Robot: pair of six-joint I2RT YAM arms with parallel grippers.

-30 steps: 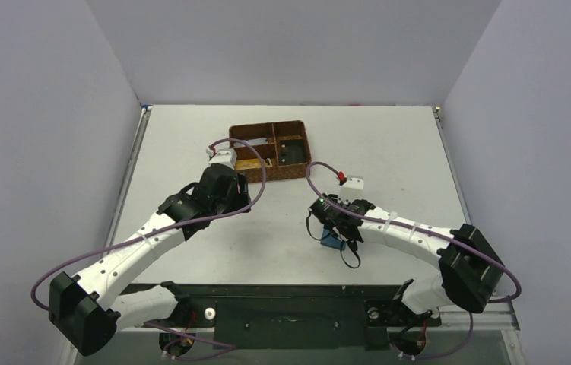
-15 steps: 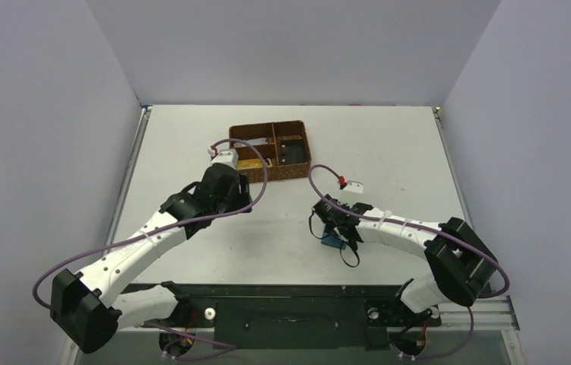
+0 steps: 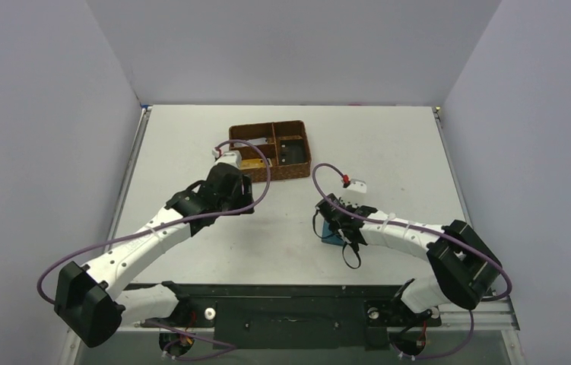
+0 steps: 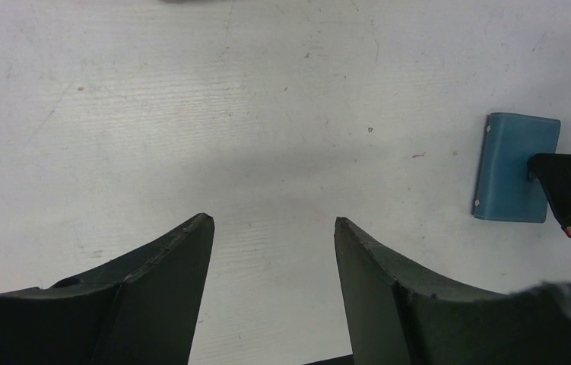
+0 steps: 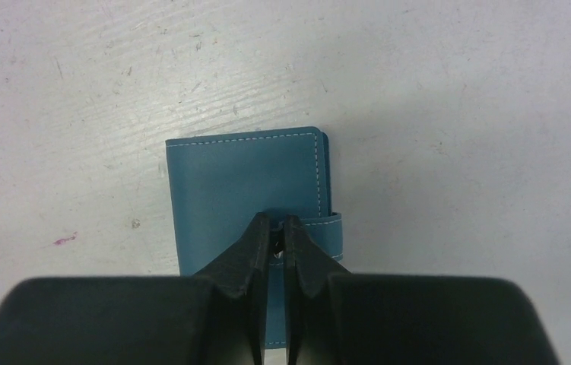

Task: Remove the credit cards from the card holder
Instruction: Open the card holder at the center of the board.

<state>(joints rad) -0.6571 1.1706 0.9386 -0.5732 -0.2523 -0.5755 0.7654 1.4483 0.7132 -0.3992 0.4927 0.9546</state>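
Lying folded shut toward the near edge of the scuffed white table (image 3: 388, 144), right of its middle, the small teal-blue stitched folding card holder (image 5: 244, 182) is hiding its credit cards entirely. The right gripper (image 5: 273, 228) is resting its tips on the cover with jaws drawn almost together at the free end of the little snap tab (image 5: 324, 232); whether any strap is caught between them cannot be told. The left gripper (image 4: 273, 224) is hanging wide and empty over bare table, well apart from the holder. The holder is looking light, thin and pliant, so it is probably going to skid on the smooth top unless pinned. The tab's free end is offering the likeliest hold, with the other claw steadying the cover. A brown woven compartment basket (image 3: 286, 175) is sitting toward the far edge, and plain pale lilac-grey walls (image 3: 290, 46) are closing in three sides.
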